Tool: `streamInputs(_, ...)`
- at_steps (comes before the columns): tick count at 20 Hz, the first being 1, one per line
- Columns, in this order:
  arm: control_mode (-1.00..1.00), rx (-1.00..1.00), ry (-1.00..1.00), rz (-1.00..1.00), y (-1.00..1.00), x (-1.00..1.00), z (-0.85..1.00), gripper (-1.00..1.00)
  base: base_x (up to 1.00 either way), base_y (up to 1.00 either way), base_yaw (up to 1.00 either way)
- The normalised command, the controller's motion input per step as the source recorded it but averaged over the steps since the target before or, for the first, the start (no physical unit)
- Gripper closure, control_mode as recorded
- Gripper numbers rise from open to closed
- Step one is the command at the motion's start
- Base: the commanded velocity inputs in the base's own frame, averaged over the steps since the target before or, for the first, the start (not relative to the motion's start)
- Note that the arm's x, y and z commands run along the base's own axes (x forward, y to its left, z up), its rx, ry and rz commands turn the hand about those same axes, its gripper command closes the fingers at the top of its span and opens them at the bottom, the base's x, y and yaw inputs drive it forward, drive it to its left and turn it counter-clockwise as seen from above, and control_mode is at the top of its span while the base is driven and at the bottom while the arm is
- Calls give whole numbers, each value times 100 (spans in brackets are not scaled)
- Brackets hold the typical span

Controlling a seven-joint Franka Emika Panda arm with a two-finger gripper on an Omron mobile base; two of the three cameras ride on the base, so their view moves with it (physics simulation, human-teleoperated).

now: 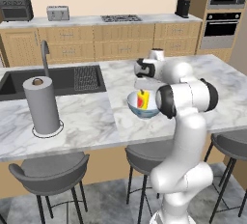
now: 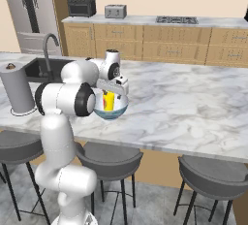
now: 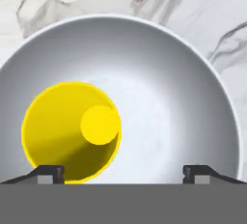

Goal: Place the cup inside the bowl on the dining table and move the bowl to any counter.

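Looking down through the hand view, the claw [image 3: 123, 172] stands wide open directly over the bowl [image 3: 193, 88], with its two dark fingertips [image 3: 48, 174] far apart and nothing between them. The small yellow cup [image 3: 71, 130] sits upright inside the bowl, below the claw and toward one fingertip, and it is free from both of them. In the left base view the cup [image 1: 142, 99], with its red patch, rises a little over the rim of the blue-grey bowl [image 1: 143, 108], and the claw [image 1: 143, 86] hangs just above it. The bowl rests on the marble dining table [image 1: 87, 117], near the edge with the grey stools [image 1: 48, 170]. I judge that the first half of the task is done, because the cup is already in the bowl and released. What is left is the second half: the claw must take the bowl, probably at its rim, lift it with the cup inside, and carry it to the counter [image 1: 96, 21] with wooden drawers, which lies well beyond the claw, behind the table. The bowl is not yet gripped.
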Motion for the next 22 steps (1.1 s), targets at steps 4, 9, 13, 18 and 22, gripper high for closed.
streamInputs(4,-100,-2,-1,0,0,-30,40,-100,0,0,0)
streamInputs(9,-100,0,0,0,0,-41,22,-100,0,0,0)
streamInputs(13,-100,0,0,0,-9,-39,29,-100,0,0,0)
streamInputs(18,-100,0,0,0,-35,-24,9,-100,0,0,0)
streamInputs(22,-100,0,0,0,-29,-3,1,-100,0,0,0)
